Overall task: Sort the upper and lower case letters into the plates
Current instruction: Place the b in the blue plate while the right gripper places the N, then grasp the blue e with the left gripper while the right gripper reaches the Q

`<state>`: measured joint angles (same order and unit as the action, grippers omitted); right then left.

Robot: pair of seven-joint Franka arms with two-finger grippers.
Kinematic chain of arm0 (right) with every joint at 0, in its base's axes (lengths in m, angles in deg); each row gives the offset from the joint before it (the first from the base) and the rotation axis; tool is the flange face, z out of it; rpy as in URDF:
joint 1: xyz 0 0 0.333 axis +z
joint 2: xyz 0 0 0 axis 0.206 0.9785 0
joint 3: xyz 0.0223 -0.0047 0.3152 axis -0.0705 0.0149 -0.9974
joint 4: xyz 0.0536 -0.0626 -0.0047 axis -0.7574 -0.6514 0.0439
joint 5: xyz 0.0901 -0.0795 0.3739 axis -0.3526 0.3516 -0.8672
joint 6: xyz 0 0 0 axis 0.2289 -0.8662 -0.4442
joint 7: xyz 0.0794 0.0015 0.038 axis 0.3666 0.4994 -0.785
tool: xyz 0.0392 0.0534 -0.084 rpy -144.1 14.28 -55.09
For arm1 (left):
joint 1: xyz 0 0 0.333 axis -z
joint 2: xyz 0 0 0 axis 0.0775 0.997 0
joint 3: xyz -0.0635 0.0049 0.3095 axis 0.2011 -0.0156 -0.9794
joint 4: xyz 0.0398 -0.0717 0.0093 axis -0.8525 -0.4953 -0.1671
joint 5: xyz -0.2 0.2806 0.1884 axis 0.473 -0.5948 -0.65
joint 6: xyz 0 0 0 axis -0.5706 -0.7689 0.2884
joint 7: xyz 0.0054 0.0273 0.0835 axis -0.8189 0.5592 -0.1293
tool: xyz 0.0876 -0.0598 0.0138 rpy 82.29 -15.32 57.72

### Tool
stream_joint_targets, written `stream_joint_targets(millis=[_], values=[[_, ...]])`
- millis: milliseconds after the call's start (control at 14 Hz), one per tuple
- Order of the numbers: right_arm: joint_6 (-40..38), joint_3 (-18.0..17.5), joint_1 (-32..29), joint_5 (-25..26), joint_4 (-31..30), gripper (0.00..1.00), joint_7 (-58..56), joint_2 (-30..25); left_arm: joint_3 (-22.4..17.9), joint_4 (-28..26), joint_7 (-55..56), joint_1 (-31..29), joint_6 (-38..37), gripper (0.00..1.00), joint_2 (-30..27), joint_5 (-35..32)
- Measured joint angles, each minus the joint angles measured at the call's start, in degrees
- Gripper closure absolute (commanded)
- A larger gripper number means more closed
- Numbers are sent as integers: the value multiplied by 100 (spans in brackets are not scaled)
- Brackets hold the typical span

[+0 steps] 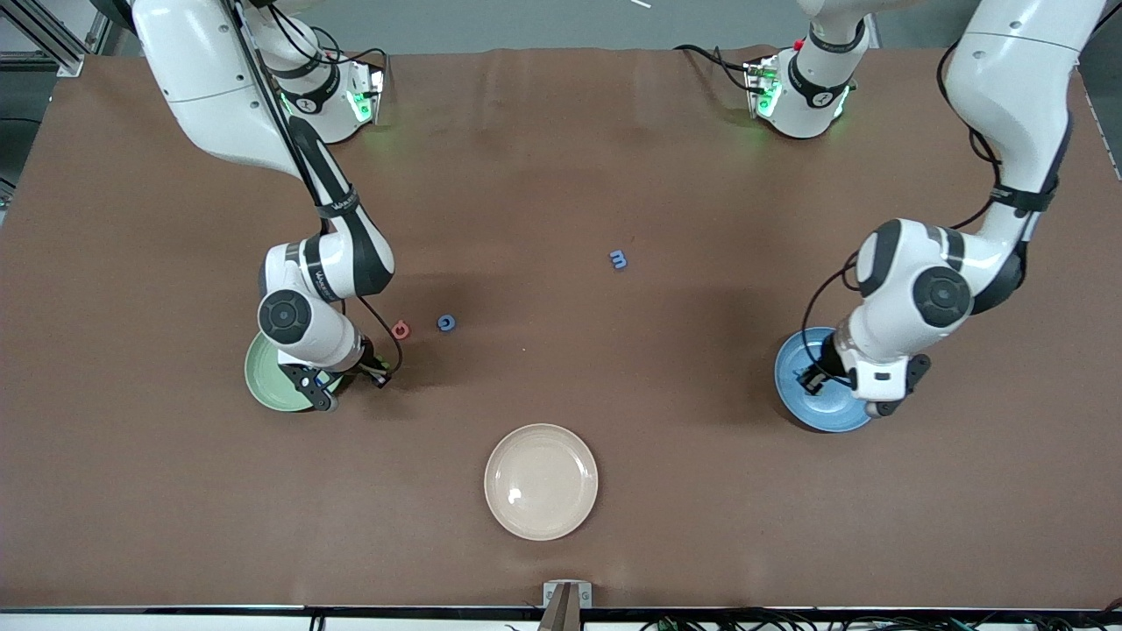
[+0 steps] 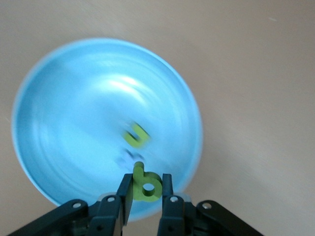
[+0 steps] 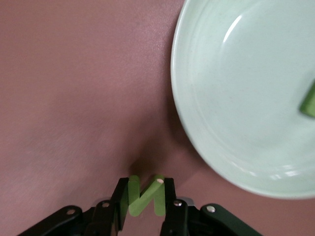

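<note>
Now we see a wide brown desk with a soft, dull top. Three round shallow plates sit on it, all smooth and shiny. The mint green plate lies toward the right arm's end. The blue plate lies toward the left arm's end. The cream plate sits between them, nearer to the front camera.

We see three small chunky letters lying loose on the desk. A red letter and a dark blue letter lie near each other, just beside the right arm. A blue "m" lies farther from the front camera, well apart from them.

The left claw hangs over the blue plate. Its black fingers are narrow and pinch a green "b". Below it, a blurry green letter lies in the plate.

The right claw hangs over the desk, just beside the rim of the mint green plate. Its fingers are narrow too and pinch a flat green "N". A bit of another green piece lies in that plate.

Both white arms bend at the elbow and point their wrists down.
</note>
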<state>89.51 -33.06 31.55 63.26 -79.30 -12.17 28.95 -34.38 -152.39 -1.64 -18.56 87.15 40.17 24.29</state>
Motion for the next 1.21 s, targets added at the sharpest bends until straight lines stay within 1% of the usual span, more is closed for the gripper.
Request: stream_joint_targets(millis=[71, 142, 285, 427, 570, 641, 783, 855, 926, 997, 1068, 1140, 1211], values=[[-411, 2, -6, 0, 213, 100, -93, -81, 0, -6, -152, -138, 0, 9, 85, -9], [-749, 5, -34, 0, 373, 100, -290, -192, 1, -9, -273, -241, 0, 1, 165, -73], [-1070, 18, -240, 0, 459, 100, -970, -442, 8, -7, -304, -321, -25, 1, 229, -231], [-1095, 25, -635, 0, 341, 100, -1758, -560, 133, 27, -301, -310, -366, 1, 153, -262], [-704, 26, -952, 0, -9, 100, -2336, -570, 538, 49, -271, -292, -862, 5, -28, -263], [-371, 25, -1014, 0, -267, 100, -2486, -568, 802, 45, -217, -276, -1067, 10, -124, -263], [322, 4, -1027, 0, -802, 100, -2624, -557, 1303, -31, -11, -200, -1289, 11, -251, -263], [559, -19, -1024, 0, -1000, 98, -2650, -553, 1532, -105, 145, -164, -1305, 12, -274, -264], [694, -33, -1016, 0, -1127, 91, -2658, -553, 1752, -198, 278, -138, -1305, 12, -277, -264], [741, -40, -1012, 0, -1178, 79, -2661, -553, 1943, -294, 364, -119, -1303, 12, -277, -265], [751, -43, -1012, 0, -1186, 60, -2672, -554, 2115, -387, 408, -104, -1301, 13, -276, -265], [751, -44, -1013, 0, -1186, 16, -2708, -556, 2276, -480, 431, -94, -1292, 14, -274, -265], [750, -44, -1013, 0, -1185, 0, -2778, -558, 2411, -578, 457, -78, -1234, 14, -271, -266]])
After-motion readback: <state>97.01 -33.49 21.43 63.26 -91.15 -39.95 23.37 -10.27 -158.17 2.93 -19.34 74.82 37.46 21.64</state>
